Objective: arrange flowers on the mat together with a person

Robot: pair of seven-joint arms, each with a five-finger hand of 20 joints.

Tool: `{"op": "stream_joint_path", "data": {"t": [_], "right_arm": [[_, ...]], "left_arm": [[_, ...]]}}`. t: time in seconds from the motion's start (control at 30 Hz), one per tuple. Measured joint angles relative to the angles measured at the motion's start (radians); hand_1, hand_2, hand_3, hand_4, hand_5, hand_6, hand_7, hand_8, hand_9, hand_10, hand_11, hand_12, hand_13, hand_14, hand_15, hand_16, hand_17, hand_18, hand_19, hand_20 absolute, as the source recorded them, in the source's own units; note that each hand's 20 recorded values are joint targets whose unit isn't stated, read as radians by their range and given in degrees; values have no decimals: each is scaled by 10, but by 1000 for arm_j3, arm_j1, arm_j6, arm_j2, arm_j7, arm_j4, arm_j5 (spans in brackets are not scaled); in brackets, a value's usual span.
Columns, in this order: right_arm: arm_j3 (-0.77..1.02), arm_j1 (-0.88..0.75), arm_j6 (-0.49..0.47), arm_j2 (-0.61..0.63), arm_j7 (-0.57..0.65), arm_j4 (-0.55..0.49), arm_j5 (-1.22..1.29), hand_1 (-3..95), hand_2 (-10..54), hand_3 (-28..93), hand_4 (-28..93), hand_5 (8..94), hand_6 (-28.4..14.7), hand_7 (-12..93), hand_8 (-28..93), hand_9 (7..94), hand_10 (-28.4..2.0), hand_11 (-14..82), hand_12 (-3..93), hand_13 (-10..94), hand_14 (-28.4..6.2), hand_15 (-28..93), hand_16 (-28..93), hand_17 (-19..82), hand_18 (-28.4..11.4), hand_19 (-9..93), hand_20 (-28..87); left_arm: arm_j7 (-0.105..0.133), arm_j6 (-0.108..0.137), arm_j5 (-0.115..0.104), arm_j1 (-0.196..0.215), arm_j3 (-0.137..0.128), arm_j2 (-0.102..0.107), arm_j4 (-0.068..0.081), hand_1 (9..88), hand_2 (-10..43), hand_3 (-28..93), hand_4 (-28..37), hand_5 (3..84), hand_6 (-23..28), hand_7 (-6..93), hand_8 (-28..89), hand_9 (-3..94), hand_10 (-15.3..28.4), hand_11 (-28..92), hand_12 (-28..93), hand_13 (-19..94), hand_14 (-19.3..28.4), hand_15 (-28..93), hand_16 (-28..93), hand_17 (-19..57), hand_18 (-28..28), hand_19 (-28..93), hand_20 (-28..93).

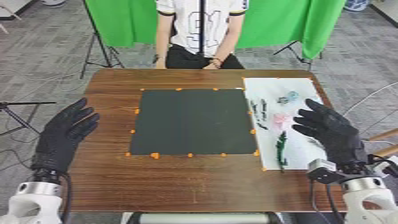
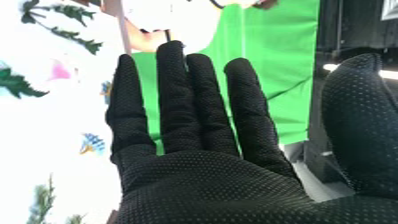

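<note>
Quite plainly, the left hand (image 1: 62, 131) hangs partly open and the right hand (image 1: 334, 132) wide open, both empty, at either side of the brown table (image 1: 160, 187), where a dark mat (image 1: 194, 122) lies beside a white sheet (image 1: 264, 89) bearing, nearest first, a green sprig (image 1: 281, 148), a pink flower (image 1: 280, 120) and a blue flower (image 1: 291, 96).

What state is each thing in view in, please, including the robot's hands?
Left hand: partly open
Right hand: open
Dark mat: lying flat
White sheet: lying flat
Pink flower: lying on the sheet
Green stem: lying on the sheet
Green cloth: hanging
</note>
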Motion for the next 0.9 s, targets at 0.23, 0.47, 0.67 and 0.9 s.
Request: {"op": "stream_joint_path", "data": {"t": [0.23,0.47,0.67,0.9], "right_arm": [[-99,24,74,29,-1,23,1,169,11,864,-242,408,-38,174,-108,442,-145,145,231,395,-122,286,243,137,-217,476,262],[-144,100,124,59,-4,33,5,171,6,863,-243,409,-38,177,-110,446,-143,153,233,400,-123,304,237,141,-216,483,264],[-147,112,138,65,-2,32,6,174,-1,863,-243,409,-39,178,-110,449,-141,159,233,402,-121,312,230,143,-215,488,265],[-153,120,160,74,-13,33,5,181,-11,856,-246,415,-38,187,-114,462,-142,188,239,415,-118,347,223,155,-213,508,273]], "left_arm": [[-7,-8,5,6,-20,-6,-1,249,-33,720,-211,370,30,191,-90,326,126,226,168,297,154,233,39,-35,263,471,32],[-5,-10,5,-34,6,7,10,249,-30,719,-212,371,30,191,-90,328,127,228,169,298,154,236,35,-35,263,471,33],[-7,-10,4,-42,13,8,11,248,-31,719,-211,371,31,191,-90,328,127,229,169,298,154,239,33,-34,263,471,33],[-7,-12,4,-43,16,9,12,248,-31,719,-212,370,30,191,-89,328,127,230,169,297,155,241,33,-34,263,472,33]]}}
